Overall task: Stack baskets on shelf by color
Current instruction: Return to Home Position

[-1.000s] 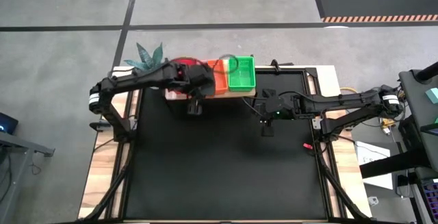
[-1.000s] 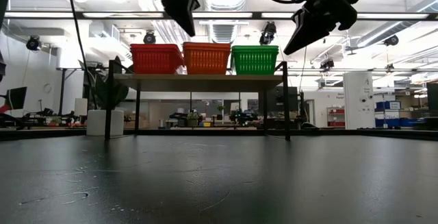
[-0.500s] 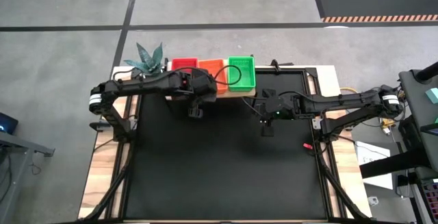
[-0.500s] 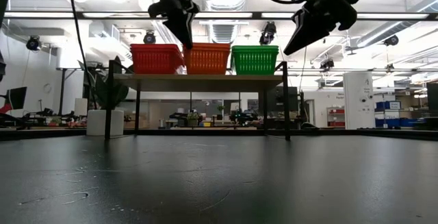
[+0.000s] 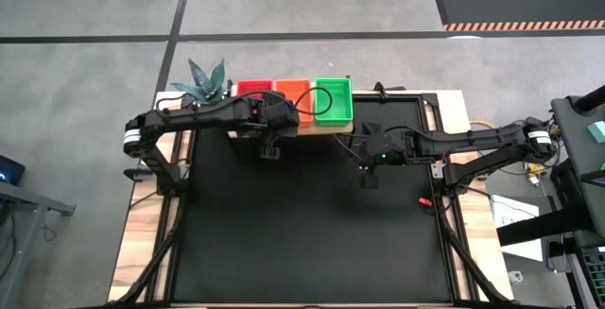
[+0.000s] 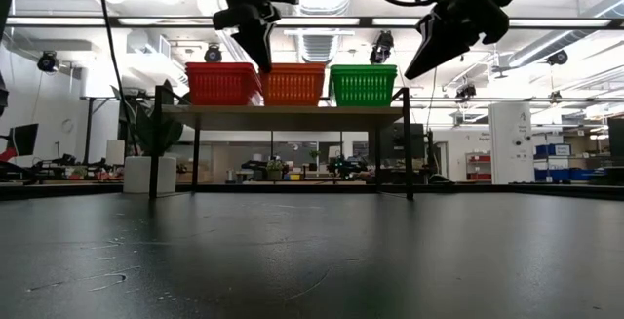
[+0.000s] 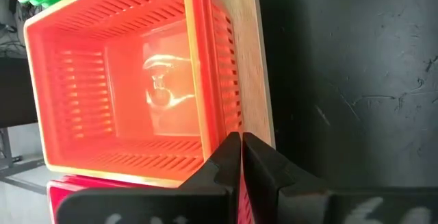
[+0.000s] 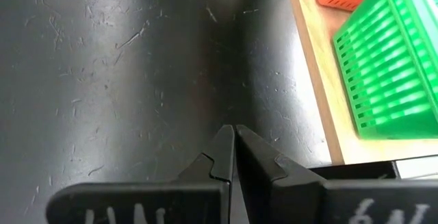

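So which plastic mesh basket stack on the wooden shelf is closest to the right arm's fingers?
The green plastic mesh stack, at the shelf end on that arm's side; orange stack and red stack lie farther.

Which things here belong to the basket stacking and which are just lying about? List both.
Job:
red baskets, orange baskets and green baskets, on the shelf
left gripper, shut, by the shelf's front
right gripper, shut, over the table

Lying about:
plant beside the shelf
small red item at the table's right edge
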Motion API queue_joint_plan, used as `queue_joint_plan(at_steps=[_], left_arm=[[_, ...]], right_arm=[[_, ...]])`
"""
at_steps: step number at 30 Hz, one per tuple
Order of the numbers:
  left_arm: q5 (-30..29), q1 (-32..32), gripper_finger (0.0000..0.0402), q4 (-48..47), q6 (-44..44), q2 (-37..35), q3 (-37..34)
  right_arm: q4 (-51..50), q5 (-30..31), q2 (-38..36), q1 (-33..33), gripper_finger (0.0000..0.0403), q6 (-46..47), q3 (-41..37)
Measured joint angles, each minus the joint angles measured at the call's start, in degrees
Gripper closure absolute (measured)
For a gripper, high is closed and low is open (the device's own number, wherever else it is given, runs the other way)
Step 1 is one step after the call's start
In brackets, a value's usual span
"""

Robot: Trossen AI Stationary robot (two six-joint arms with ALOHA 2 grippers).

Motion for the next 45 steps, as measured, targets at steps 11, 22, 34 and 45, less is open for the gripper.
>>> queue_joint_plan(at_steps=[11,22,34,45], left_arm=[[13.5,-1.9,0.0401,4.1,-2.7,-8.9,-4.3],[13.9,-9.4,0.0402,23.2,-6.0,-24.5,-28.4],[16.1,-9.5,0.0402,44.7,1.2,-50.3,-54.2],[16.2,-8.9,0.0402,48.8,0.0,-69.3,-67.3]], right_arm=[[2.4,-0.4,0.0,0.0,0.0394,-1.5,-1.5],[9.7,-5.6,0.0,-0.1,0.0394,-7.2,-3.1],[35.1,-18.5,-0.2,-8.5,0.0394,-19.3,-12.6],[45.2,-24.0,-7.6,-15.2,0.0394,-13.3,-26.1]])
